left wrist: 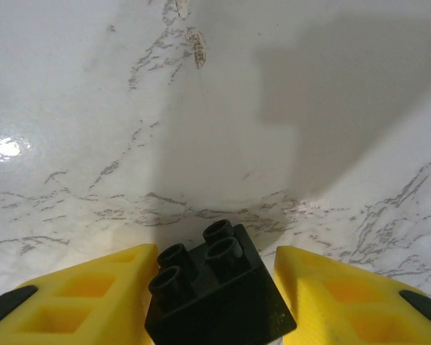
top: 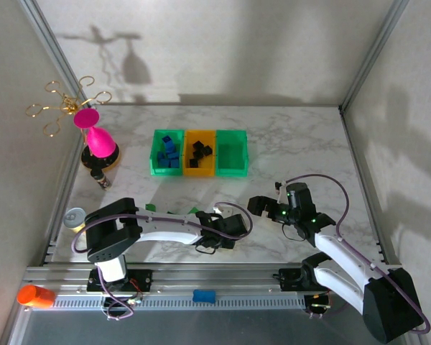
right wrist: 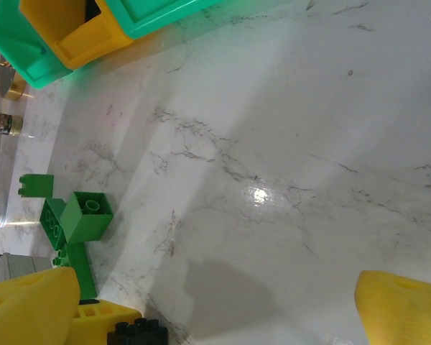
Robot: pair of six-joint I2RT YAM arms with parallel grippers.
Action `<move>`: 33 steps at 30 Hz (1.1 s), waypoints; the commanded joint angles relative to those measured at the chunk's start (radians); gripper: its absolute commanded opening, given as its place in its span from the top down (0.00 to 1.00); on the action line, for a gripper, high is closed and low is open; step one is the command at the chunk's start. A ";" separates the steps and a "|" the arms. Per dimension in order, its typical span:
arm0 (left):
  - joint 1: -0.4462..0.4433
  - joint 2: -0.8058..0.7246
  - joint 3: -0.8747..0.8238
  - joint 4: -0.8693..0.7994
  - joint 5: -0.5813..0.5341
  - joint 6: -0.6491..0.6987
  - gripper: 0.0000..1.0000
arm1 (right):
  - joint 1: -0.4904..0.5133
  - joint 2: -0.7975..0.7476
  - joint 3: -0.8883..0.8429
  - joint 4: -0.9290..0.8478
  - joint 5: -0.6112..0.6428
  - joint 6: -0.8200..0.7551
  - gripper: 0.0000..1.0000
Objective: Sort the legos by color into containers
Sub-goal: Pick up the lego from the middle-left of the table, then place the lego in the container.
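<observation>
A black lego (left wrist: 219, 291) sits studs-up between the yellow fingers (left wrist: 93, 295) of my left gripper (top: 226, 228), which is closing on it just over the marble near the table's front. The same black lego (right wrist: 136, 333) peeks in at the bottom of the right wrist view. My right gripper (top: 264, 208) is open, its fingers (right wrist: 402, 309) wide apart over bare marble. Green legos (right wrist: 86, 215) lie loose to its left, also seen from above (top: 194, 210). The containers stand in a row: left green bin (top: 155, 152) with blue legos (top: 169, 152), orange bin (top: 188, 154) with black legos (top: 200, 151), right green bin (top: 232, 153).
A pink goblet (top: 95, 136) and a gold wire stand (top: 65, 104) occupy the back left, with a small bottle (top: 100, 178) and a silver disc (top: 75, 215) nearer. An orange object (top: 34, 295) and a blue piece (top: 203, 295) rest on the front rail.
</observation>
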 commanded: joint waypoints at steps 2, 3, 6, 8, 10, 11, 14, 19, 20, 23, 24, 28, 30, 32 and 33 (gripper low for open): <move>-0.006 -0.016 0.007 -0.019 -0.035 -0.015 0.56 | 0.002 -0.013 -0.004 0.021 0.006 0.008 0.01; -0.004 -0.024 0.010 -0.024 -0.039 -0.012 0.56 | 0.002 -0.013 -0.001 0.021 0.005 0.007 0.01; 0.000 -0.045 0.025 -0.030 -0.052 0.004 0.57 | 0.002 -0.025 -0.002 0.041 -0.005 -0.001 0.01; 0.007 -0.054 0.045 -0.055 -0.070 0.017 0.57 | 0.003 -0.030 0.000 0.049 -0.002 -0.001 0.01; 0.018 -0.068 0.063 -0.079 -0.086 0.031 0.56 | 0.002 -0.024 0.012 0.050 -0.005 -0.001 0.01; 0.026 -0.078 0.072 -0.089 -0.095 0.043 0.56 | 0.002 -0.021 0.018 0.055 -0.014 -0.003 0.01; 0.070 -0.114 0.088 -0.115 -0.120 0.085 0.56 | 0.002 -0.017 0.024 0.094 -0.040 -0.006 0.01; 0.197 -0.194 0.108 -0.123 -0.132 0.176 0.56 | 0.007 0.026 0.059 0.164 -0.086 0.005 0.01; 0.231 -0.200 0.115 -0.124 -0.137 0.196 0.56 | 0.009 0.037 0.068 0.177 -0.085 0.006 0.01; 0.328 -0.202 0.143 -0.111 -0.133 0.261 0.56 | 0.014 0.070 0.090 0.209 -0.089 0.018 0.01; 0.358 -0.199 0.153 -0.095 -0.127 0.280 0.56 | 0.017 0.079 0.096 0.227 -0.091 0.022 0.01; 0.469 -0.131 0.250 -0.071 -0.127 0.367 0.56 | 0.032 0.127 0.110 0.293 -0.090 0.050 0.01; 0.526 -0.070 0.319 -0.070 -0.123 0.404 0.57 | 0.040 0.151 0.128 0.308 -0.087 0.060 0.01; 0.573 -0.003 0.375 -0.055 -0.110 0.431 0.57 | 0.046 0.162 0.135 0.319 -0.080 0.061 0.01; 0.596 0.035 0.405 -0.047 -0.095 0.443 0.57 | 0.050 0.164 0.136 0.324 -0.073 0.060 0.01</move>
